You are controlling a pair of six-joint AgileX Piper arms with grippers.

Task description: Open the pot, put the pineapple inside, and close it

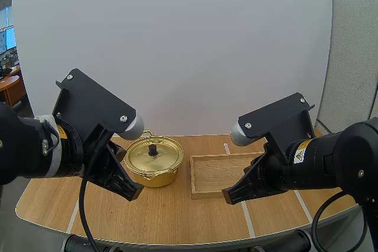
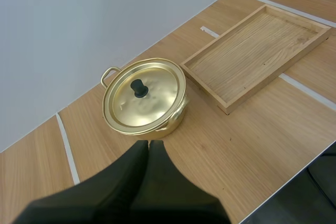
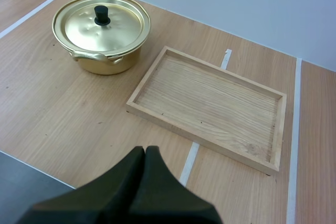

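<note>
A golden pot point(image 1: 153, 162) point(image 2: 144, 98) point(image 3: 102, 32) stands on the table left of centre, its lid on, a black knob point(image 1: 153, 149) point(image 2: 139, 87) point(image 3: 102, 14) in the lid's middle. My left gripper point(image 1: 134, 193) point(image 2: 148, 144) hovers shut just in front of the pot, its fingers together as one dark wedge. My right gripper point(image 1: 227, 197) point(image 3: 145, 151) is shut too, hanging near the front edge of the wooden tray point(image 1: 197, 176) point(image 2: 229, 100) point(image 3: 149, 114). Neither holds anything.
The wooden tray lies empty to the right of the pot. White tape lines point(image 1: 248, 219) point(image 3: 188, 162) cross the wooden table. The table's front edge point(image 1: 177, 244) curves close under both grippers.
</note>
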